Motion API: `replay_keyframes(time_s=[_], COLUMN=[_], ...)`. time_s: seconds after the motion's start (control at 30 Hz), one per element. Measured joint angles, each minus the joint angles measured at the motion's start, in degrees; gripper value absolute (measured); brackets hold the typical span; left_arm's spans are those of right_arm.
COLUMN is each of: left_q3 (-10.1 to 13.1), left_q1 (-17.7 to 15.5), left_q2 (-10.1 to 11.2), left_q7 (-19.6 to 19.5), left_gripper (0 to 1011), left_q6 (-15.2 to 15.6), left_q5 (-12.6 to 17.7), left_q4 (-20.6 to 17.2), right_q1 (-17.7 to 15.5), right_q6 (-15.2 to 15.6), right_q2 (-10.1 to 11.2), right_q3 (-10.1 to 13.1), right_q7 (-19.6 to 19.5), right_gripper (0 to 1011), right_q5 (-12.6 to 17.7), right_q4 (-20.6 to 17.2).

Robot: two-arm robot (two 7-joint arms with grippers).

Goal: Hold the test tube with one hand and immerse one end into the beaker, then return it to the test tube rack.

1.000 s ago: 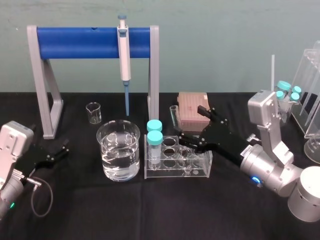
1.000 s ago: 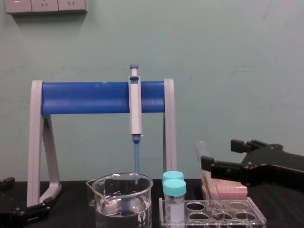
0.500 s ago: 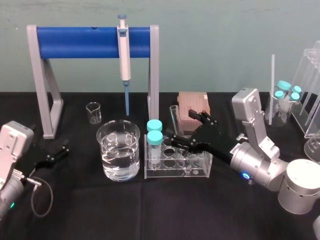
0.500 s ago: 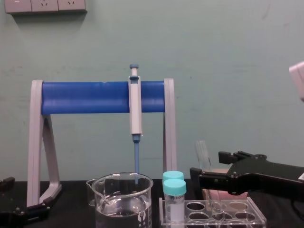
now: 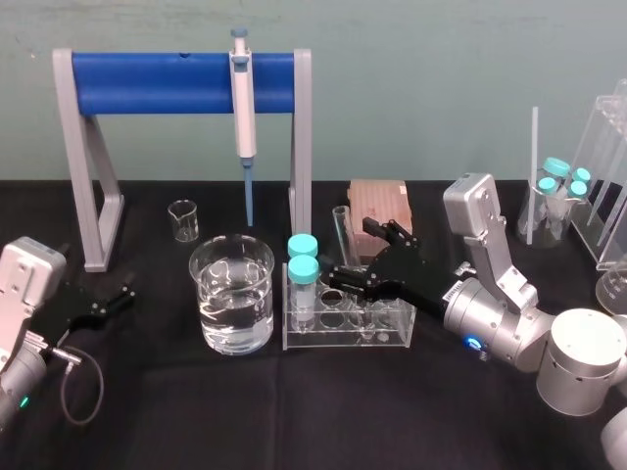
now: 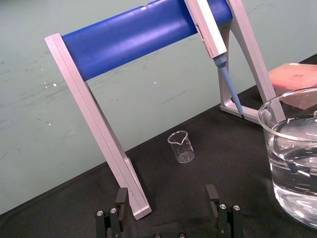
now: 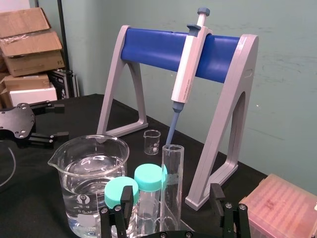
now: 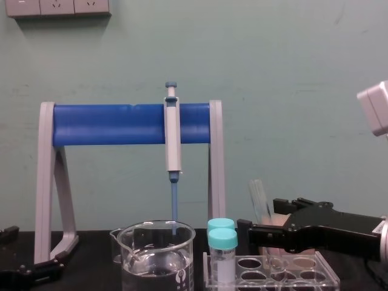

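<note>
Because the test tube [image 5: 343, 233] stands leaning in the back row of the test tube rack [image 5: 343, 335], the right pincer [image 5: 350, 251] flanks its exposed upper length with jaws apart, not yet gripping, while the left pincer [image 5: 125, 294] rests open on the bench [image 5: 294, 411].

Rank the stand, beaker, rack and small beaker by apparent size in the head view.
1. stand
2. beaker and rack: about alike, not ranked
3. small beaker, though it sits farther back
</note>
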Motion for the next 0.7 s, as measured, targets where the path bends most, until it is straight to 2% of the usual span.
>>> replay_keyframes(time_s=[0.2,0.53,0.6,0.7], left_q3=[0.0,0.0,0.0,0.0], left_q1=[0.0,0.0,0.0,0.0], left_q2=[0.0,0.0,0.0,0.0], left_q7=[0.0,0.0,0.0,0.0], left_gripper=[1000,1000,1000,1000], left_q6=[0.0,0.0,0.0,0.0], left_q5=[0.0,0.0,0.0,0.0], left_q4=[0.0,0.0,0.0,0.0], right_q1=[0.06,0.06,0.06,0.05], right_q6=[0.03,0.02,0.02,0.01], right_q2=[-0.42,-0.36,-0.35,-0.34], right_q3=[0.29,0.28,0.28,0.27], right_q7=[-0.13,-0.16,-0.17,-0.18], right_gripper=[1002,1002,995,931], right_q5=[-1.16,-0.97,-0.9,-0.85], right_q4=[0.19,0.19,0.19,0.19])
